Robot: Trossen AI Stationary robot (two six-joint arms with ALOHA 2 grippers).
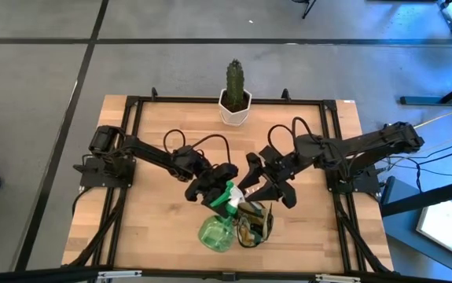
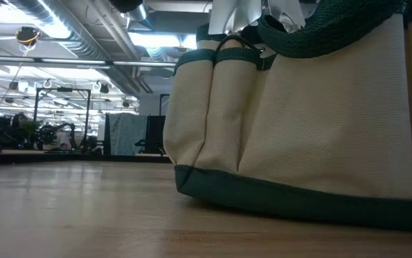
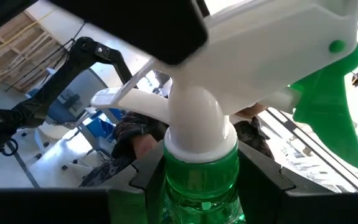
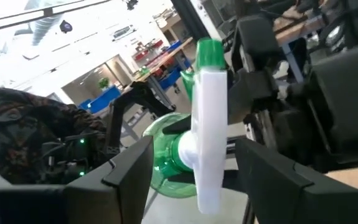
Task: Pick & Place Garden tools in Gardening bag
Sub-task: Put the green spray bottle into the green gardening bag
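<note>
The translucent green spray bottle (image 1: 216, 230), with a white head (image 1: 231, 198) and a green trigger (image 3: 328, 106), hangs tilted over the near middle of the table, and my left gripper (image 1: 214, 187) is shut on it. The tan and olive gardening bag (image 1: 255, 222) stands on its dark green base (image 2: 277, 197) just right of the bottle. My right gripper (image 1: 266, 189) hovers open above the bag's far side. Its fingers stand on either side of the bottle's white head (image 4: 207, 130), with a gap on both sides. My left gripper pinches the bottle's neck at the green collar (image 3: 177, 171), just under the white head, between its two fingers (image 3: 140, 180). The fingers come from the table's left and lie across the neck. The bottle is lifted clear, tilted, with its round body toward the near edge.
A cactus in a white pot (image 1: 234, 98) stands at the middle of the far edge. Black frame rails (image 1: 135, 118) run along the table's sides. Bare wood lies left of the bag (image 2: 69, 208).
</note>
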